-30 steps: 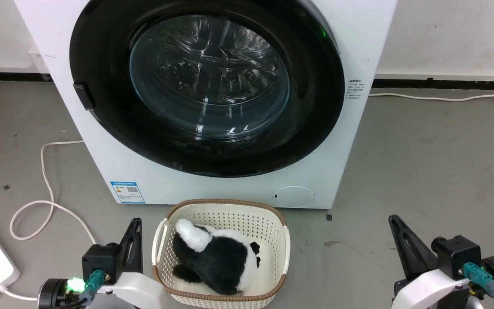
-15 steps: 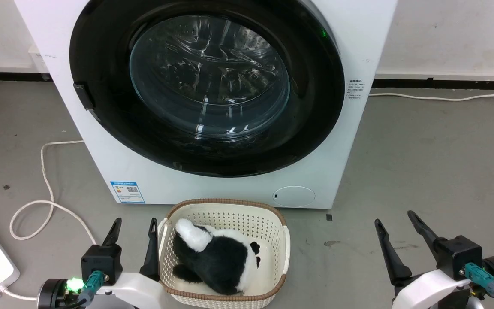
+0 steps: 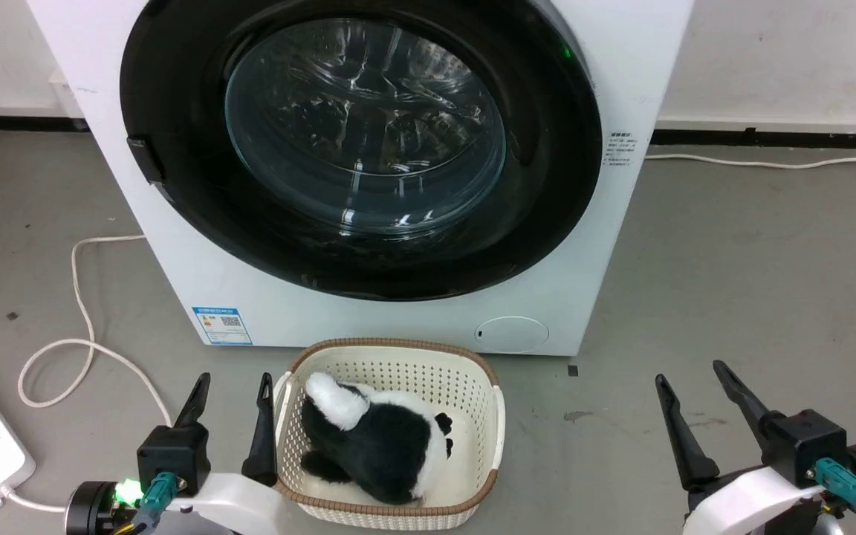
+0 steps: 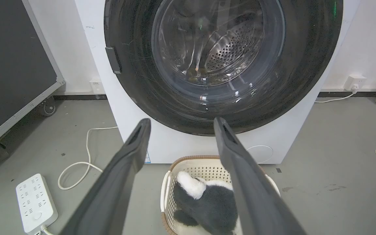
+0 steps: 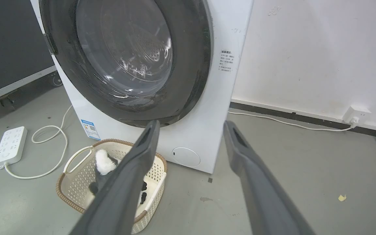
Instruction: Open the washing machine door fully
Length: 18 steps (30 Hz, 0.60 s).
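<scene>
The glossy black round washing machine door [image 3: 365, 148] is sitting shut at twelve o'clock; your left pincer [image 3: 235, 379] and right pincer [image 3: 689, 371] are gaping wide, empty.

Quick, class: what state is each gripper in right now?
Left gripper: open, holding nothing.
Right gripper: open, holding nothing.

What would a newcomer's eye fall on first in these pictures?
First the washing machine door, a large glossy black disc with a clear glass bowl, shut on the white washing machine at top centre. Before it stands a cream basket holding a black-and-white plush toy. The left gripper and right gripper stand open at the lower corners.
</scene>
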Tool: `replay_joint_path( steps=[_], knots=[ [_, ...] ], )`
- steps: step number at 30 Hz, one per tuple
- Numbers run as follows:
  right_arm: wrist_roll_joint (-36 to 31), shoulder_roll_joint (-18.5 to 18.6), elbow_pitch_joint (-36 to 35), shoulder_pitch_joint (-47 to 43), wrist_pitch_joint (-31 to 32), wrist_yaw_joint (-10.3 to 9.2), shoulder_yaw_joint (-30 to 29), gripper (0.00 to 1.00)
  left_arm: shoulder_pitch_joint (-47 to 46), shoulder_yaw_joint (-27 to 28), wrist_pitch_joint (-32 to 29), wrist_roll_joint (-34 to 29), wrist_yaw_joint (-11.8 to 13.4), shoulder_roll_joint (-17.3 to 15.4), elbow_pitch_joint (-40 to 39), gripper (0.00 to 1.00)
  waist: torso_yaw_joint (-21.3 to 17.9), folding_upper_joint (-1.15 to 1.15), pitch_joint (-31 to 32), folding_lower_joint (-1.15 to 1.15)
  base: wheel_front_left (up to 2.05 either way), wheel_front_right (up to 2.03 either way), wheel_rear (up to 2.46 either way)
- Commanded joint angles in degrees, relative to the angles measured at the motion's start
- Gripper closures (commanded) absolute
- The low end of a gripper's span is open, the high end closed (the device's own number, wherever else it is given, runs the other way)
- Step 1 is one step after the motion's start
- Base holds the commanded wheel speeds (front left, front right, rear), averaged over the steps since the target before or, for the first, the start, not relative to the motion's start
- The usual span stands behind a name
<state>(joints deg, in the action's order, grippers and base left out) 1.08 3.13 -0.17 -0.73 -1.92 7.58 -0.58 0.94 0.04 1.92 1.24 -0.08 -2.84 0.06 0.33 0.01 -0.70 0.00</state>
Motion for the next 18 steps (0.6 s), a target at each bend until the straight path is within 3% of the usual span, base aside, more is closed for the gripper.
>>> replay_joint_path(
  steps=[1, 18],
  knots=[
    [0.3, 0.0, -0.2, 0.2, -0.7, -0.02, -0.1, 0.00, 0.1, -0.2, 0.7, 0.4, 0.4, 0.0, -0.4, 0.00, 0.1, -0.01, -0.4, 0.00, 0.00, 0.00, 0.00],
    [0.8, 3.3, -0.6, 5.4, -2.3, -0.03, 0.7, 0.00, -2.3, -1.6, 2.7, 1.5, 1.1, 0.0, -1.8, 0.00, 2.1, -0.01, -5.8, 0.00, 0.00, 0.00, 0.00]
  ],
)
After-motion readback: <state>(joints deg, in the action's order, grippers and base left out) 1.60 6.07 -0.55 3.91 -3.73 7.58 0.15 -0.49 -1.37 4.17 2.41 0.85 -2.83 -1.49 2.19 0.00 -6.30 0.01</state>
